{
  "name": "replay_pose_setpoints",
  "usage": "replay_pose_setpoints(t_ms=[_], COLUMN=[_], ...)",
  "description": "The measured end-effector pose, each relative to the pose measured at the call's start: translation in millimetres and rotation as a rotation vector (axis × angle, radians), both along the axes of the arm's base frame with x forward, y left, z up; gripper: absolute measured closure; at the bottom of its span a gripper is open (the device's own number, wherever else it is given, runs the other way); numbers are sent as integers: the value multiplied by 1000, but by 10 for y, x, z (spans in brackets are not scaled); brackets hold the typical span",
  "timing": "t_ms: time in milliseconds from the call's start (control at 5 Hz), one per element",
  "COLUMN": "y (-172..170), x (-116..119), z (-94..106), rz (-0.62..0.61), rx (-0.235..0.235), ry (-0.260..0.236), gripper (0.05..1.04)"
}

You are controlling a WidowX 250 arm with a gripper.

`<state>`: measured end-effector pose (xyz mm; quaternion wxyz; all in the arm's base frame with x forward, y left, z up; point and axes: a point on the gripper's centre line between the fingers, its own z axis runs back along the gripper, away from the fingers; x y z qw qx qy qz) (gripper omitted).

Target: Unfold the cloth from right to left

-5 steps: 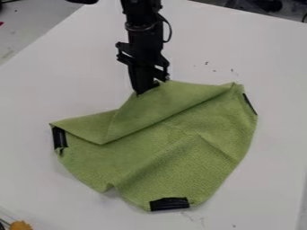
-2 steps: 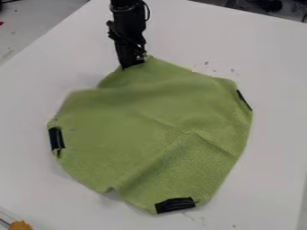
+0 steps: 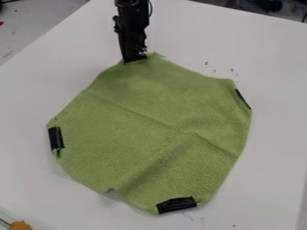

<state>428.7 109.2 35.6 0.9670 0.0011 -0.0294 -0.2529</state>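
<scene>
Cloth [image 3: 150,130] lies almost flat across the table [image 3: 36,92], gripper [image 3: 135,60] clamped on its far edge, presumably to guide the last fold open, while black strips [image 3: 177,205] left, right and near are fixed to its edges!

Green cloth [image 3: 150,130], nearly flat, creased

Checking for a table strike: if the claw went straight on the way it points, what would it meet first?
Claw points down, so first the green cloth near its far corner, then likely the white table beneath; height gap unclear from this angle.
</scene>
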Motion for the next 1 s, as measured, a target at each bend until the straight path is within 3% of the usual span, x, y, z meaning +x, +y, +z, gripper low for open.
replay_pose_setpoints(t_ms=[200,400,600,800,1000], y=[26,42,46,-48,-290], x=[29,45,96,57,-44], z=[103,136,330,512,534], rz=[-28,-35,-6,85,217], rx=[12,26,28,9,-80], ry=[3,0,-39,-27,-40], gripper=[872,627,330,99,82])
